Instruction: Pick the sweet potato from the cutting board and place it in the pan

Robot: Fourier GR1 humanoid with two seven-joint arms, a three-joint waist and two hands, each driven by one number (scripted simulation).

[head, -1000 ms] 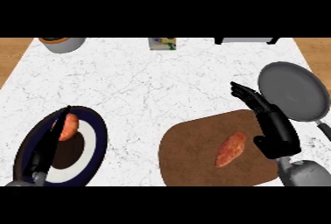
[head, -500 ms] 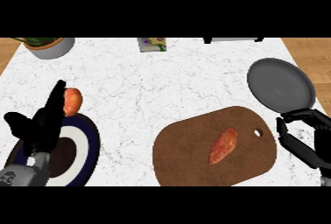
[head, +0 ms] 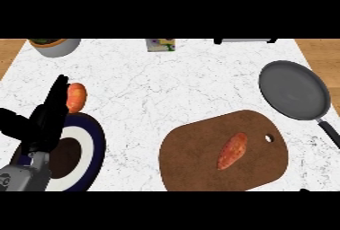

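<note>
An orange sweet potato (head: 232, 151) lies at a slant in the middle of the brown cutting board (head: 192, 157) at the lower right. The grey pan (head: 293, 90) sits beyond the board at the right edge, its black handle running down to the right; nothing lies in it. My left hand (head: 43, 126) stands at the far left, fingers straight up, over the dark blue plate (head: 90, 143). It is far from the board. My right hand does not show in the head view.
A second orange vegetable (head: 76, 97) is held in my left fingers, above the plate's upper rim. At the counter's back edge stand a grey bowl (head: 56, 46), a small box (head: 161, 44) and a dark object (head: 242, 41).
My right hand, beside the board's right edge before, has dropped out of view. My left hand has risen at the left. The view has shifted slightly so the board and pan sit further left.
</note>
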